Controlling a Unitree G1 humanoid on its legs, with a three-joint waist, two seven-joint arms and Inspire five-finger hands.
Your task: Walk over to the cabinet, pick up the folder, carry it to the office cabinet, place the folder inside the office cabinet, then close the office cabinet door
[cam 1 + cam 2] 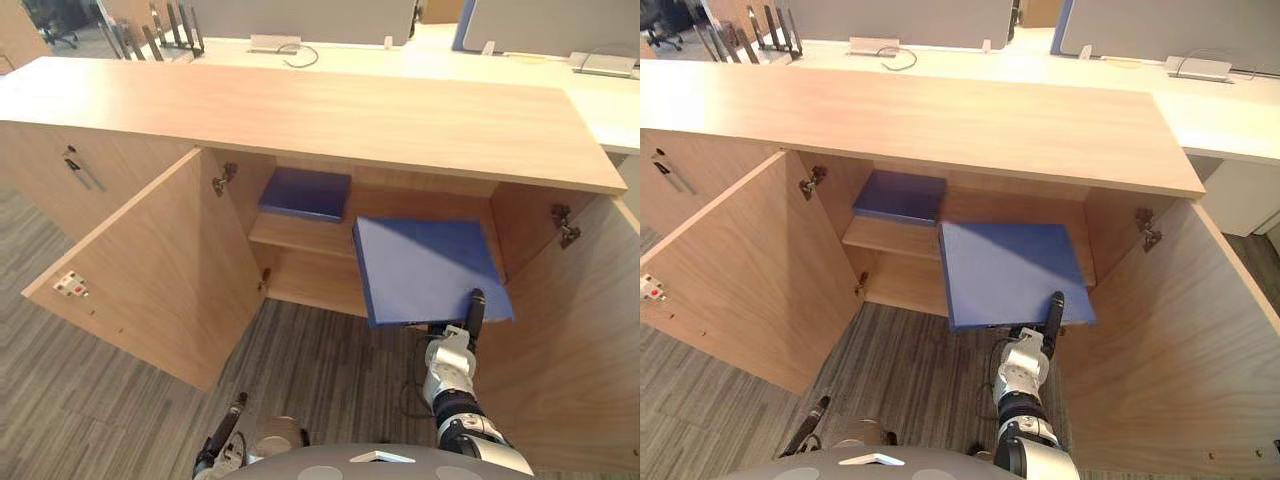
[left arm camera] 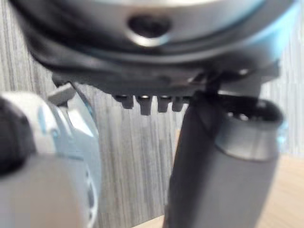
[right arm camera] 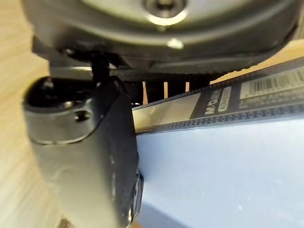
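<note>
One folder [image 1: 425,265], flat, cabinet [image 1: 300,110] dead ahead
Eye views: right hand [image 1: 474,318] clamped the folder's near right corner; its length lay away from the hand, toward the open cabinet. Right wrist view: thumb [image 3: 90,156] pressed on top. Left hand [image 1: 225,432] hung low, grasp unreadable.

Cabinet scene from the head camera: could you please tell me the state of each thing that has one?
left cabinet door: wide open.
right cabinet door: wide open.
held folder: roughly flat at the opening, pinched at its near edge.
second folder: lying flat on the shelf inside.
right hand: shut on the held folder.
left hand: low, idle.
</note>
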